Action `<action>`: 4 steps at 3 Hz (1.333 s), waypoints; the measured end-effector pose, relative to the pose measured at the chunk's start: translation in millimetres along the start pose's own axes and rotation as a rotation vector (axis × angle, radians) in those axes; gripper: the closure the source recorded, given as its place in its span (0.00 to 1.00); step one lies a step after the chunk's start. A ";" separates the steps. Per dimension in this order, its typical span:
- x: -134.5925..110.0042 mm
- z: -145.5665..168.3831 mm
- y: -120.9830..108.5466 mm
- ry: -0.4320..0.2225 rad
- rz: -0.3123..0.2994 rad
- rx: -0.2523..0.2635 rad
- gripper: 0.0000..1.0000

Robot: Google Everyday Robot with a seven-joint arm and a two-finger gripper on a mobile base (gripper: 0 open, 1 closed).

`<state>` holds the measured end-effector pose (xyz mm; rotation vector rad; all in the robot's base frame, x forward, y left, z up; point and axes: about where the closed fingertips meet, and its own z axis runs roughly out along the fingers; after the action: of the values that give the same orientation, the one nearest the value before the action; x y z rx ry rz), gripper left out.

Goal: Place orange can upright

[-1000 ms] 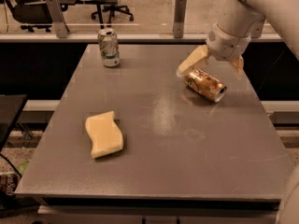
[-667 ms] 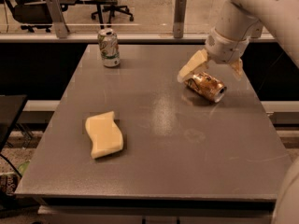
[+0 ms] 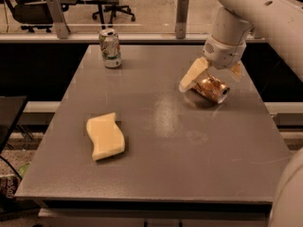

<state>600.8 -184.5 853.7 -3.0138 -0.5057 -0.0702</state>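
The orange can [image 3: 212, 88] lies on its side on the grey table [image 3: 161, 126], at the right rear, its silver end facing front-right. My gripper [image 3: 210, 81] hangs from the white arm directly over it, open. One pale finger [image 3: 192, 74] is down on the can's left side and the other finger [image 3: 236, 71] is behind its right side. The fingers straddle the can without closing on it.
A white-and-green can [image 3: 110, 48] stands upright at the table's rear left. A yellow sponge [image 3: 105, 135] lies at the front left. Office chairs and posts stand behind the table's far edge.
The gripper has come down lower around the orange can, with its left finger closer to the tabletop. The can has stayed on its side in about the same spot.
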 end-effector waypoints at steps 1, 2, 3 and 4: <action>-0.1 10.4 0.8 -0.025 -0.050 -0.009 0.00; -0.8 14.3 3.0 -0.042 -0.073 -0.012 0.15; -3.4 7.5 2.5 -0.038 -0.081 -0.017 0.47; -5.5 -0.6 -1.6 -0.032 -0.082 -0.014 0.70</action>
<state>595.1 -184.8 854.1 -3.0117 -0.6345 -0.0310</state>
